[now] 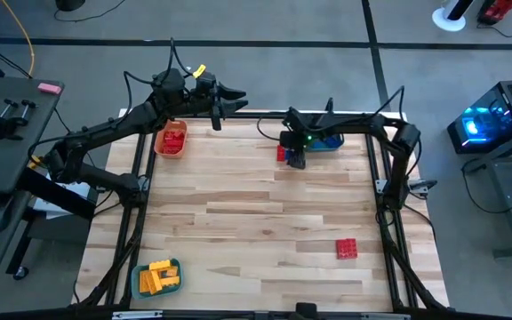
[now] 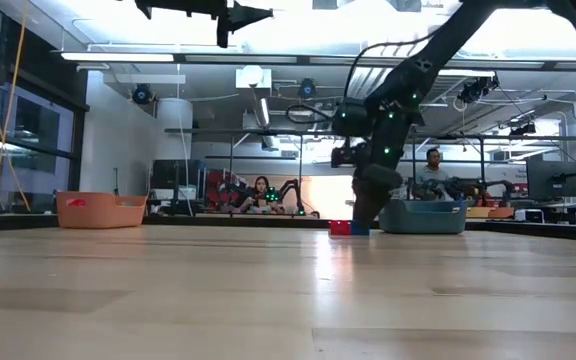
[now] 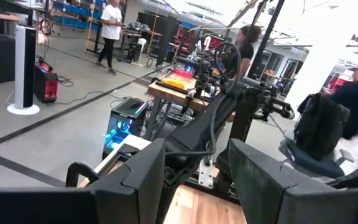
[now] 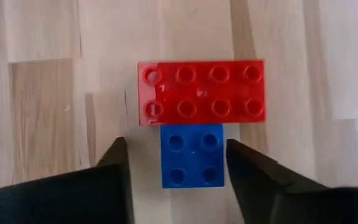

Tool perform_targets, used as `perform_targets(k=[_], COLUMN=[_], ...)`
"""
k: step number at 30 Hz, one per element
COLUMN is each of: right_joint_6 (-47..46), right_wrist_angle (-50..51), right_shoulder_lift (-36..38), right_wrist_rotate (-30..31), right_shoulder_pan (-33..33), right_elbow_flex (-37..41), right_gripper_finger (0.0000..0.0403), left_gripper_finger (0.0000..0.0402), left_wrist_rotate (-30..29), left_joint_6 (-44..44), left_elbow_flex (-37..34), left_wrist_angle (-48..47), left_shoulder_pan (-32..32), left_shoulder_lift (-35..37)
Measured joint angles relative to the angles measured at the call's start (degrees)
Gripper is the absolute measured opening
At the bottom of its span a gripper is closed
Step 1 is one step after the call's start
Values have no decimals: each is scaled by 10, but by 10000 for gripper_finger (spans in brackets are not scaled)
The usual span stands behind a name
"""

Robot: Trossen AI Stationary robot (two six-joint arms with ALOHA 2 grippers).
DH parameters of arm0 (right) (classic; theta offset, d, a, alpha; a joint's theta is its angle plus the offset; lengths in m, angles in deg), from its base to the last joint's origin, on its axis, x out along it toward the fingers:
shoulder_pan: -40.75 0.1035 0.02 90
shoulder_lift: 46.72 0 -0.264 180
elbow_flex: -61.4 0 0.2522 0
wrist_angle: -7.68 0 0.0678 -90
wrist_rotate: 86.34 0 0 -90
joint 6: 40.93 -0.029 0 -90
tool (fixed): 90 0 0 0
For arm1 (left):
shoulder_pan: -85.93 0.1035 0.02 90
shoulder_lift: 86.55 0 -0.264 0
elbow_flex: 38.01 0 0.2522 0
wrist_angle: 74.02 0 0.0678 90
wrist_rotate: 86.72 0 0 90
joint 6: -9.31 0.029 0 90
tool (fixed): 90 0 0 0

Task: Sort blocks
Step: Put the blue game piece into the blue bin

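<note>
Blue and square, a four-stud block [image 4: 193, 155] lies on the pale wood worktop [image 1: 256, 222] between the spread fingers of the right claw [image 4: 178, 163], which is open with a finger on each side of it and touching neither. A longer red block [image 4: 201, 92] with eight studs lies flat against the blue one's far edge, touching it. In the high view this pair sits near the worktop's far edge, just beside the teal tray [image 1: 327, 142]. Another red block [image 1: 346, 249] lies alone, well apart, near the right front. Red blocks fill the orange tray [image 1: 171, 140] at the far left; yellow ones lie in the teal tray [image 1: 157, 277] at the near left corner. The left claw [image 1: 236, 94] is raised clear of the worktop beyond the orange tray, its fingers parted and empty.
</note>
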Motion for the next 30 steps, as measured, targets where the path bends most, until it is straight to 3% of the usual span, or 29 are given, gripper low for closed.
perform_targets(k=[8, 13, 18, 22, 30], right_joint_6=[-24, -29, -70, -151, -265], right_wrist_angle=[67, 115, 138, 175, 160], right_shoulder_lift=[33, 101, 167, 190, 202], right_wrist_rotate=[3, 6, 97, 131, 105], right_shoulder_pan=[-5, -9, -40, -96, -164], right_elbow_flex=[-21, -70, -77, -42, -3], right_gripper_finger=[12, 17, 5, 10, 24], left_gripper_finger=[162, 162, 162, 162, 162], left_wrist_rotate=[0, 0, 0, 0, 0], left_joint_6=[1, 5, 5, 6, 6], left_elbow_flex=[0, 0, 0, 0, 0], left_wrist_angle=[-1, -3, -5, -14, -17], left_shoulder_pan=[0, 0, 0, 0, 0], left_shoulder_lift=[0, 0, 0, 0, 0])
